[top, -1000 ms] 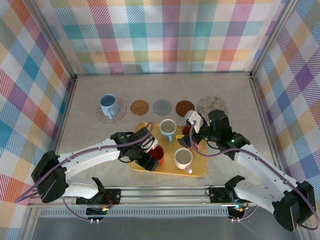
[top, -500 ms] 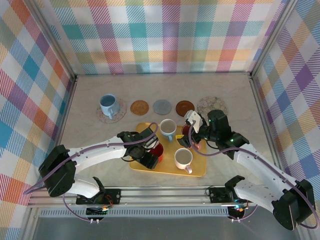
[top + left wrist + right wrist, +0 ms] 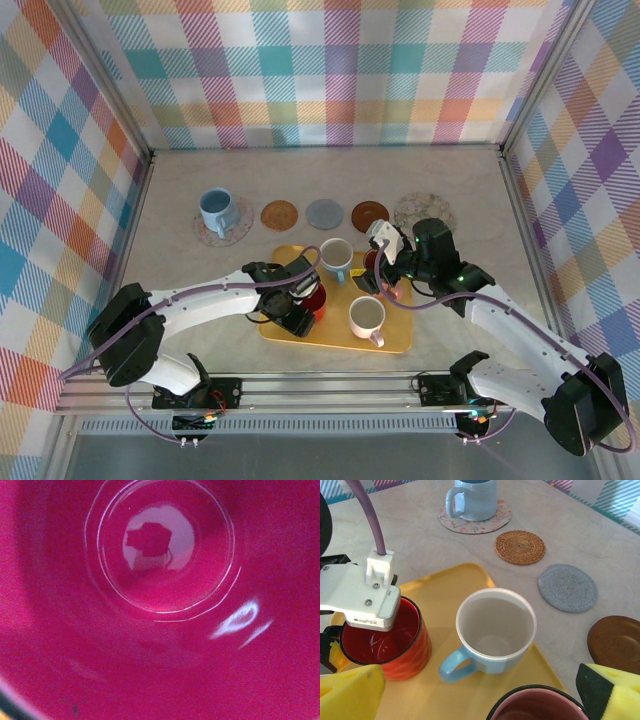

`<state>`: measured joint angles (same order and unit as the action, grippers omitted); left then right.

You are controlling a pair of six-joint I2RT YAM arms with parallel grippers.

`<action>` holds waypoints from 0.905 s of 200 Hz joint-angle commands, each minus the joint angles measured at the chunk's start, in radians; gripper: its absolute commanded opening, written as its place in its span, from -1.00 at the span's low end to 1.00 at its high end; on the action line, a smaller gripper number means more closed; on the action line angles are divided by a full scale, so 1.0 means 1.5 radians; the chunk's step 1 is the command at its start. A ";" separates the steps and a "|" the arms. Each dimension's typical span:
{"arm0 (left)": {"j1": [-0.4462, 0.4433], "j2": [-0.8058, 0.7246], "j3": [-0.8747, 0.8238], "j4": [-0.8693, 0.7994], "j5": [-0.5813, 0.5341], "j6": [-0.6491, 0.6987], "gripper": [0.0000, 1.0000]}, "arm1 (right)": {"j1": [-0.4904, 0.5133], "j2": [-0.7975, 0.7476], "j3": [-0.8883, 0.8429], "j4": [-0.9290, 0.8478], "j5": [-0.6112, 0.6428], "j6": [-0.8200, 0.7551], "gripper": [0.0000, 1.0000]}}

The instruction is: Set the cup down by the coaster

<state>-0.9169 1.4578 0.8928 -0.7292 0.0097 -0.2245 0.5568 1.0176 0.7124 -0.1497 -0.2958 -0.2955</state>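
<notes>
From above, we see the red cup (image 3: 314, 297) standing upright on the left part of the yellow tray (image 3: 395, 338), mouth up and long axis vertical. The left gripper (image 3: 296, 304) sits right at its rim. The right gripper (image 3: 384, 274) hangs over a pink cup (image 3: 372, 261) on the tray's far right part. Beyond the tray lie a woven coaster (image 3: 280, 213), a grey coaster (image 3: 325, 213) and a dark brown coaster (image 3: 370, 214), all bare and apart from the red cup.

In the left wrist view we look straight down into the red cup's glossy inside. We cannot tell there whether the hand is clamped.

In the right wrist view the red cup stands upright at the left, with the left gripper's white housing over its rim. The right gripper's yellow pads (image 3: 350, 692) are spread wide and released, with the pink cup's rim low between them.
</notes>
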 commanded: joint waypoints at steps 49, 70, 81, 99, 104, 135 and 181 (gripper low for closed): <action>-0.003 0.008 0.008 0.021 0.008 -0.012 0.12 | 0.004 0.005 -0.005 0.019 -0.014 -0.010 0.98; -0.003 0.008 0.008 0.023 0.008 -0.012 0.04 | 0.004 0.010 -0.004 0.019 -0.015 -0.010 0.98; -0.003 0.008 0.008 0.022 0.006 -0.012 -0.01 | 0.004 0.011 -0.003 0.020 -0.015 -0.010 0.97; -0.003 0.009 0.008 0.021 0.005 -0.012 -0.11 | 0.004 0.014 -0.005 0.023 -0.017 -0.009 0.97; -0.004 0.009 0.008 0.021 0.005 -0.011 -0.11 | 0.004 0.015 -0.005 0.024 -0.018 -0.009 0.97; -0.003 0.009 0.008 0.016 0.002 -0.008 -0.22 | 0.004 0.021 -0.004 0.022 -0.026 -0.009 0.98; -0.003 0.000 0.008 0.020 -0.006 -0.005 -0.35 | 0.004 0.021 -0.003 0.011 -0.049 -0.017 0.97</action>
<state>-0.9169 1.4635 0.8928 -0.7033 0.0158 -0.2279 0.5568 1.0485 0.7124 -0.1471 -0.3229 -0.3012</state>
